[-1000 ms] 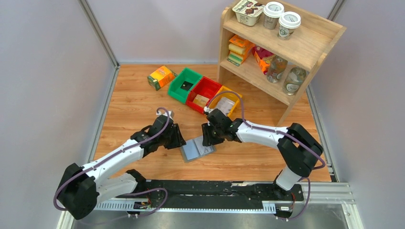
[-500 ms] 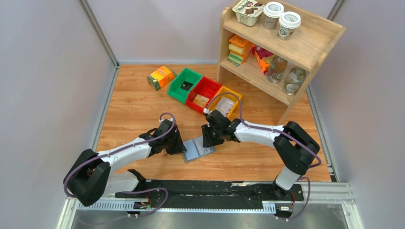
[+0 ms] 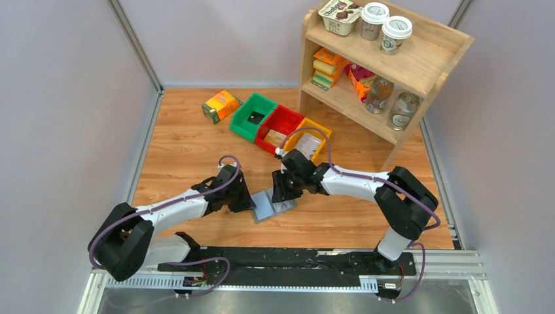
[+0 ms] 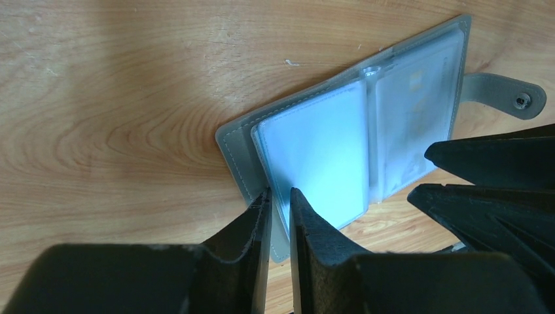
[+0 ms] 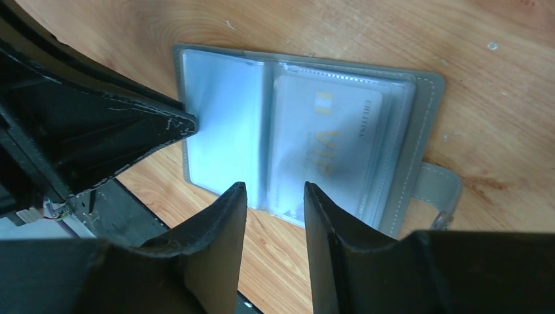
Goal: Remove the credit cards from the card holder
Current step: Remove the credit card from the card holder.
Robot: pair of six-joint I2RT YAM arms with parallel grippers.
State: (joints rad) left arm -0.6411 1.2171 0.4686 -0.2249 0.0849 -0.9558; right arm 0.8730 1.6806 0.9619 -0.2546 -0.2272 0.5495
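The wooden worktop (image 3: 183, 144) fills the enclosure, with a wooden shelf (image 3: 419, 65) standing at its far right corner. In front of the shelf a green bin (image 3: 262, 99), a red bin (image 3: 292, 116) and a yellow bin (image 3: 322, 131) sit touching in a slanted row. An orange-green carton (image 3: 220, 105) lies just beside the green one.

Well apart from these, near the middle of the worktop, the card holder (image 4: 321, 150) lies spread open and flat, clear pockets facing up, between the two arms.

The left tool (image 4: 278, 194) is at the holder's left edge. Its jaws are almost together, with only a thin slit between them, and the edge of the cover and of a clear pocket runs into that slit. Whether the pads actually press on it I cannot tell.

The right tool (image 5: 275, 188) is over the near edge of the holder's middle, jaws parted and holding nothing.

A pale credit card (image 5: 327, 144) with gold lettering sits inside the right-hand pocket. The snap tab (image 4: 504, 95) sticks out flat from the holder's right edge.
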